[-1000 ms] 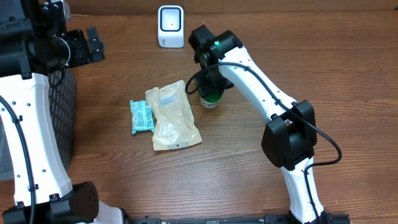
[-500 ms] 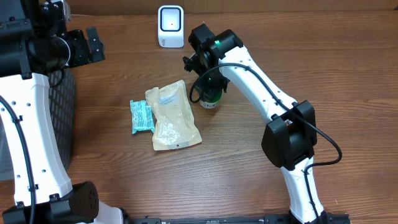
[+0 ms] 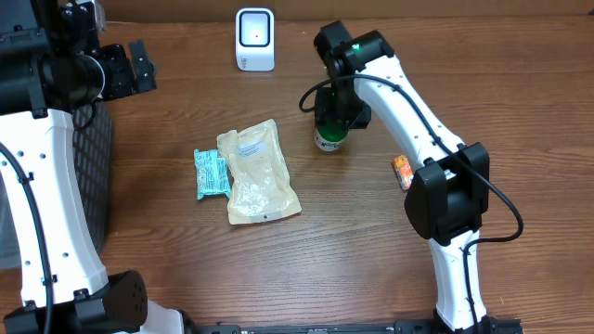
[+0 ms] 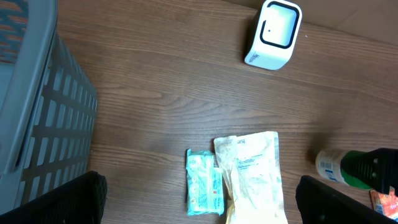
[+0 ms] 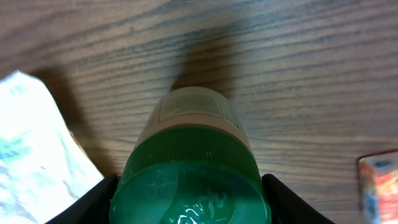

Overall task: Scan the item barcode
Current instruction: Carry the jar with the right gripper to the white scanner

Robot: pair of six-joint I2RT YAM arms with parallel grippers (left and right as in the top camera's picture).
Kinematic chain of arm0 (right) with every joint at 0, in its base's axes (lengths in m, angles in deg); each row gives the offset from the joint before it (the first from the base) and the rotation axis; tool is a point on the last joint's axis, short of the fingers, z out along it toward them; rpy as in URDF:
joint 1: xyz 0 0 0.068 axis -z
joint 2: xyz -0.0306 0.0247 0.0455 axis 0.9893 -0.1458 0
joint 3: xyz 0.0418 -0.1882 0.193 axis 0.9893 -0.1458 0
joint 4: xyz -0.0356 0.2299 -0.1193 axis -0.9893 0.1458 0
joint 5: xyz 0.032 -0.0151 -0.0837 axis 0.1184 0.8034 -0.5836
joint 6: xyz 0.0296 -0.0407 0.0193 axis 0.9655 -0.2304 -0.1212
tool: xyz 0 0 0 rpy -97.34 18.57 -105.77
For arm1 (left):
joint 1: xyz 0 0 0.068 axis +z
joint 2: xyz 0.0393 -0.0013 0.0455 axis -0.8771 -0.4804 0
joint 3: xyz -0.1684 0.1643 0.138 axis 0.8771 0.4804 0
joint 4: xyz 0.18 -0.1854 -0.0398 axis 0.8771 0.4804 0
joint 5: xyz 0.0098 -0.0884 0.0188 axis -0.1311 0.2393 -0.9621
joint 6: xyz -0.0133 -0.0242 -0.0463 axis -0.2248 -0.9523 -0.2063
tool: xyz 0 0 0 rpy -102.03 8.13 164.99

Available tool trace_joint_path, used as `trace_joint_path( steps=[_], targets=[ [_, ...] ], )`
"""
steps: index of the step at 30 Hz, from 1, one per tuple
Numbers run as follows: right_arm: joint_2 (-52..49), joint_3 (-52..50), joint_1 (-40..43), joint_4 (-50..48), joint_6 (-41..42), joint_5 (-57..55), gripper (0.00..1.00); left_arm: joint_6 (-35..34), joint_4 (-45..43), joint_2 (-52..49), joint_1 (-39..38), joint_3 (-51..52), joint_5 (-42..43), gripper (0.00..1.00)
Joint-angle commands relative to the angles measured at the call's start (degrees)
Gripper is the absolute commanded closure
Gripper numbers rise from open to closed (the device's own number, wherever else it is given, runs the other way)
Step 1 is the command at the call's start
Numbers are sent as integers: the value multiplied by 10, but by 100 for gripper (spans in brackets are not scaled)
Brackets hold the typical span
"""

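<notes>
The right gripper (image 3: 335, 111) clamps a green-capped bottle (image 3: 327, 139) by its cap, jaws about half parted around it, near the upper right corner of a tan pouch (image 3: 258, 173) on the wooden table (image 3: 353, 250). Whether the bottle's base touches the wood cannot be told. The white scanner (image 3: 254, 39) stands at the table's far edge, apart from the bottle. A teal packet (image 3: 212, 173) lies against the pouch's other side, and a small orange box (image 3: 401, 172) sits by the right arm. The left gripper (image 3: 139, 65) hangs spread wide and empty beside a grey basket (image 3: 93, 158).
</notes>
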Motion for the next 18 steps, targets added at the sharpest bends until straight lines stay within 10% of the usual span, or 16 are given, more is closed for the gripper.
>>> trace_joint_path(
  steps=[1, 18],
  targets=[
    [30, 0, -7, -11, 45, 77, 78, 13, -1, 0, -4, 2, 1, 0],
    [64, 2, 94, -73, -156, 750, 80, 13, -1, 0, -4, 2, 1, 0]
  ],
)
